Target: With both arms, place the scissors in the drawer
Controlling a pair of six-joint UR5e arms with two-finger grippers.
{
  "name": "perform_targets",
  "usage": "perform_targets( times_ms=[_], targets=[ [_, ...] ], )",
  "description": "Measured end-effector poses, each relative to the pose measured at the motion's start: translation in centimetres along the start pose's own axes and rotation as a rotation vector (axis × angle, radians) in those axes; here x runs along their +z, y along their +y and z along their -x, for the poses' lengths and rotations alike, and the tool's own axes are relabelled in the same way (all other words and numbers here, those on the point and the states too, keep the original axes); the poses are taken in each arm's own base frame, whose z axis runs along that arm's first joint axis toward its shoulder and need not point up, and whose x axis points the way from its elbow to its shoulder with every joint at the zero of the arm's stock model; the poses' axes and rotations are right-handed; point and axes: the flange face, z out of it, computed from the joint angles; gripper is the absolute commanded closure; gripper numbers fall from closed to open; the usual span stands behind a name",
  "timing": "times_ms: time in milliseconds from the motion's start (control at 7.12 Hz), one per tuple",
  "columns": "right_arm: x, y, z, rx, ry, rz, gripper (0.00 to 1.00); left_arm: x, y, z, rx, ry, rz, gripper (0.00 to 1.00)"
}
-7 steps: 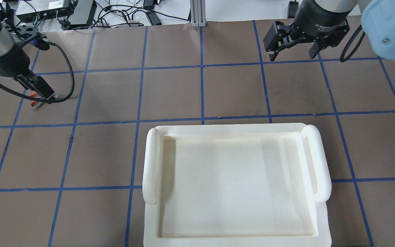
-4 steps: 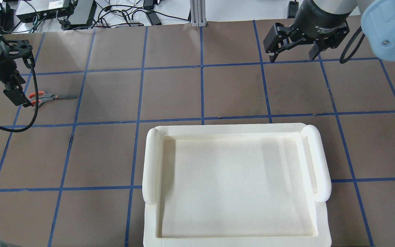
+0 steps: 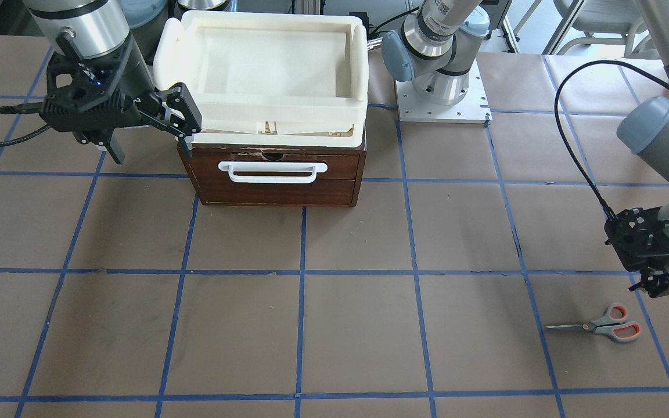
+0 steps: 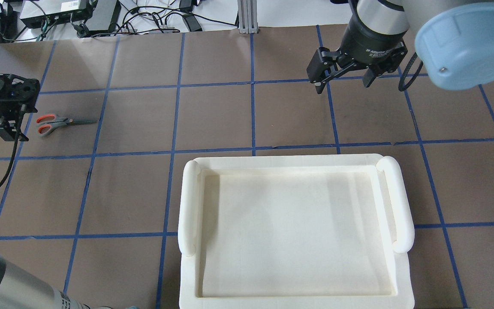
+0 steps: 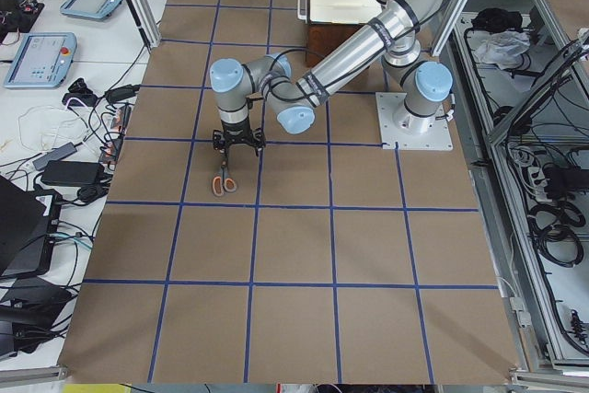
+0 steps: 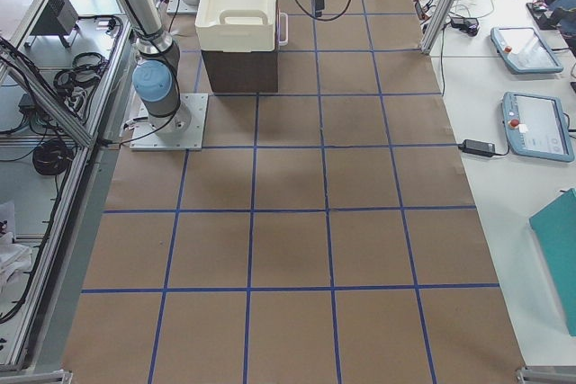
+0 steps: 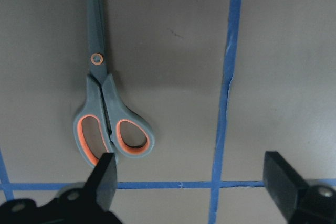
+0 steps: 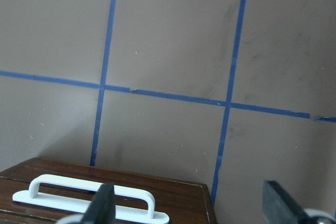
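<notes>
The scissors lie flat and closed on the brown table at the far left, blades pointing right; they also show in the front view and the left wrist view. My left gripper is open and empty, just left of the handles, with its fingers above the table. The dark brown drawer with its white bar handle is shut. My right gripper is open and empty, in the air in front of the drawer, off to one side.
A cream-white plastic tray sits on top of the wooden drawer unit. Blue tape lines grid the brown table. Cables and electronics lie beyond the far edge. The left arm's base plate is bolted beside the drawer unit.
My left gripper has moved left, from over the scissors to beside their handles; the scissors stay on the table. My right gripper has moved left and nearer the drawer.
</notes>
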Motion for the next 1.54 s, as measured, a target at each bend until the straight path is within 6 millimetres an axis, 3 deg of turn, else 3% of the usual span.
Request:
perform_targets(
  times_ms=[281,561,982,1263,1544],
  targets=[
    [4.1,-0.4,3.8,-0.205,-0.043,0.071,0.00,2.9,1.1,0.9,0.074,-0.057,-0.044,0.03],
    [8.4,-1.4,5.6,-0.446,-0.175,0.122,0.00,4.7,1.2,1.3,-0.060,-0.050,-0.071,0.05],
    [13.7,-2.1,8.1,-0.755,-0.202,0.175,0.00,6.4,1.6,2.7,-0.187,-0.047,-0.104,0.10],
    [16.3,-2.6,8.5,-1.051,-0.219,0.184,0.00,6.9,1.2,3.9,-0.199,-0.073,-0.153,0.08],
    [17.4,-2.6,8.4,-1.277,-0.251,0.188,0.00,7.5,0.4,4.5,-0.180,-0.075,-0.166,0.08]
  ],
)
